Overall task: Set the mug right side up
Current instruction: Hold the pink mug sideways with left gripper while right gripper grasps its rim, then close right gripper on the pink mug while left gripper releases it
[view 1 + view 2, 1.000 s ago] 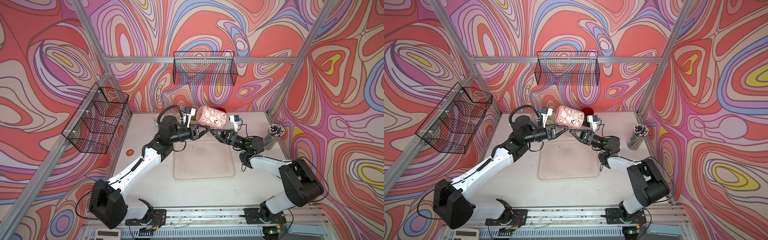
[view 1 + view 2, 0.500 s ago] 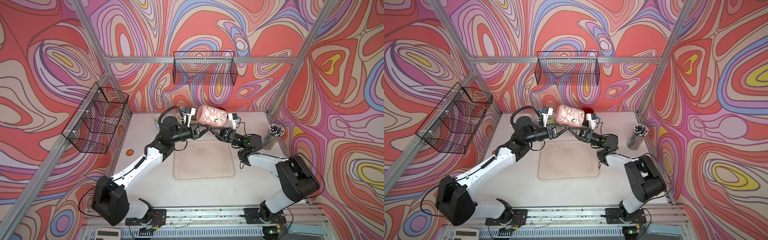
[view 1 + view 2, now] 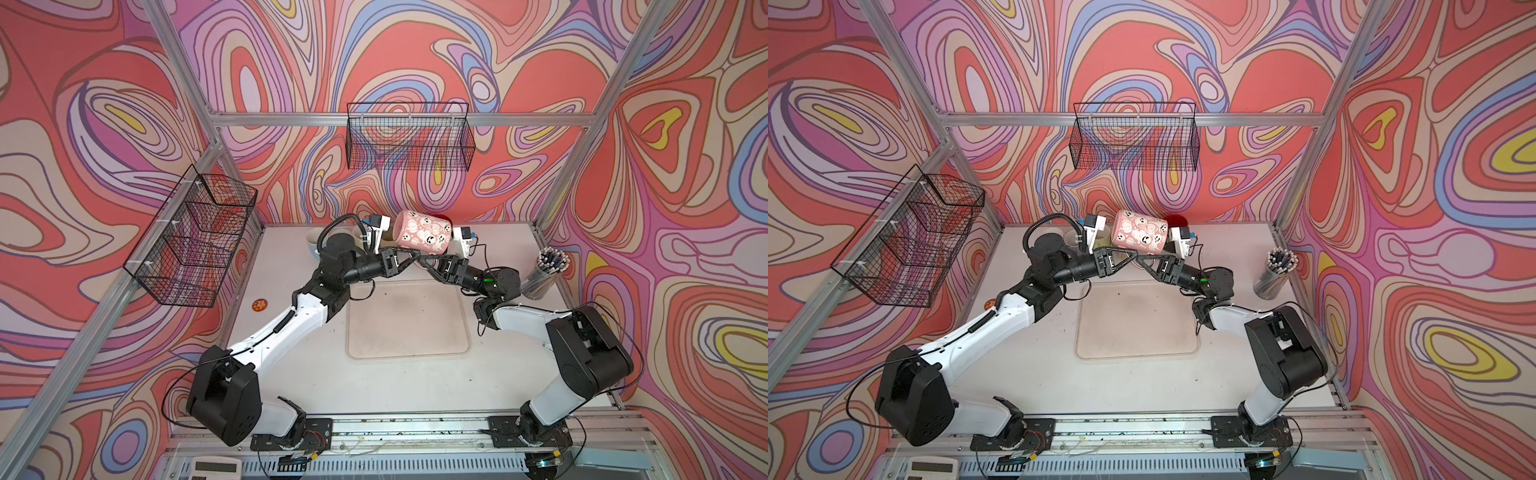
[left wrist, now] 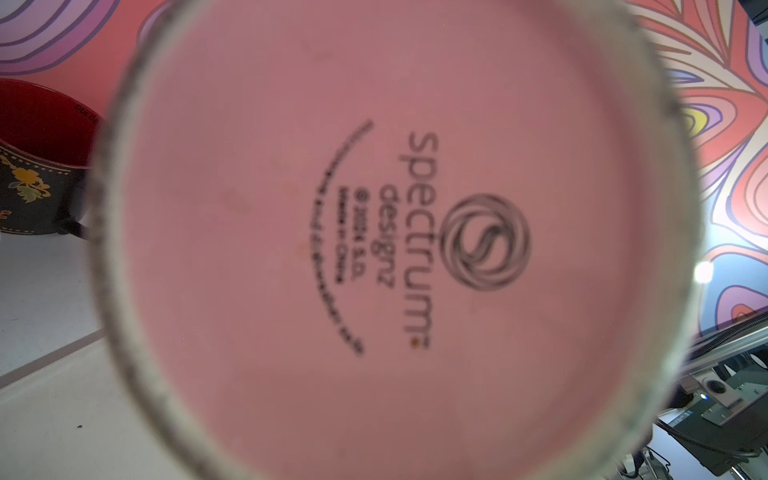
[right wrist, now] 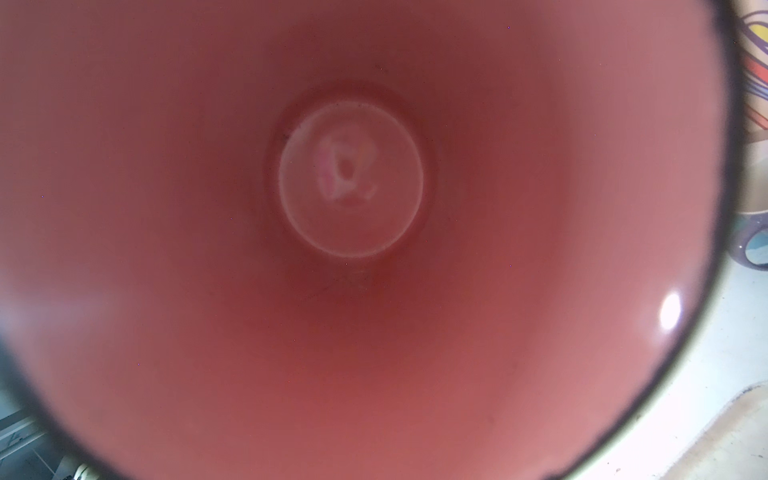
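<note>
Mug (image 3: 422, 237) hangs sideways near the back edge of the table (image 3: 415, 386), clamped by left tool (image 3: 409, 258); right tool (image 3: 423, 260), cannot tell.

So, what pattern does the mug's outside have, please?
The mug is pink with white ghostly faces, best in a top view.

The blurred mug (image 4: 374, 249) overfills both wrist views, and in both top views it hides how the left gripper (image 3: 409, 258) and right gripper (image 3: 428, 259) meet it, plus most of a red cup (image 3: 1177, 219).

Pink mug (image 5: 357, 299) interior fills view, pale round bottom centred
</note>
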Robot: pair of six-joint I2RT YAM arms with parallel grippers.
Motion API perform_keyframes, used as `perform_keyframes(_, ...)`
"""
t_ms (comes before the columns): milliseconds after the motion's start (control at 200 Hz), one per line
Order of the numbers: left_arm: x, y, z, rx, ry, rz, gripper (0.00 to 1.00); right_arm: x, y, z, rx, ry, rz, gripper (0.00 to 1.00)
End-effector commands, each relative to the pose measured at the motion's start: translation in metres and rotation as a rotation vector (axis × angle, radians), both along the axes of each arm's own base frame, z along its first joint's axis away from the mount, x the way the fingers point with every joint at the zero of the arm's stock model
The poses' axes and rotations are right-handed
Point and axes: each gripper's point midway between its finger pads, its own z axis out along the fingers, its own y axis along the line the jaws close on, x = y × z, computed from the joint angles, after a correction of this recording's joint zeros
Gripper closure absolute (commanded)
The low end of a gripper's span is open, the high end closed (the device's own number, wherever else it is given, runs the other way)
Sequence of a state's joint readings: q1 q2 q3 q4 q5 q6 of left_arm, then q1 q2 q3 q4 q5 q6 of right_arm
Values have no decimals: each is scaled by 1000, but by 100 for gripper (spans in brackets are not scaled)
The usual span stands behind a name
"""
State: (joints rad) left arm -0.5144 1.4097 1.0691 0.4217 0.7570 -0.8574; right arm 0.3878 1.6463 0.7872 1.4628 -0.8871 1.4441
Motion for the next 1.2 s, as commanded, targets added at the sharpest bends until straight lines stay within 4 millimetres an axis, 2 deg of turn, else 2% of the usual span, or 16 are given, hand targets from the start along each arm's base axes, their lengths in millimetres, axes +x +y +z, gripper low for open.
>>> perform_keyframes(0, -5, -2, 19, -50, -111, -27, 100, 0, 2, 12, 25, -42, -4, 100)
perform_keyframes(95, -3, 0, 16, -49, -102, -19, 100, 1, 2, 10, 23, -39, -4, 100)
perform_keyframes(160, -1, 4, 14, -48, -95, -8, 95, 1, 2, 10, 22, -40, -4, 100)
perform_keyframes(356, 9, 18, 7, -47, -55, 47, 61, 0, 2, 9, 17, -40, -5, 100)
perform_keyframes(401, 11, 21, 4, -43, -44, 59, 57, 0, 2, 8, 16, -38, -6, 100)
perform_keyframes(526, 12, 26, 2, -40, -41, 78, 48, -1, 1, 6, 14, -37, -8, 100)
perform_keyframes(796, 7, 34, 5, -7, -58, 108, 37, 1, -3, 3, 13, -25, -22, 100)
perform_keyframes(961, 2, 43, 5, 50, -66, 144, 24, 3, -7, -2, 5, -10, -39, 100)
perform_keyframes(986, 1, 44, 7, 57, -72, 150, 20, 4, -8, -3, 1, -6, -44, 100)
perform_keyframes(1011, 0, 46, 7, 66, -76, 156, 9, 5, -9, -4, -1, -3, -51, 100)
perform_keyframes(1047, -1, 48, 7, 81, -80, 163, 1, 5, -11, -5, -6, -1, -59, 100)
perform_keyframes(1197, -6, 55, 8, 152, -87, 191, 0, 12, -14, -18, -86, 29, -115, 100)
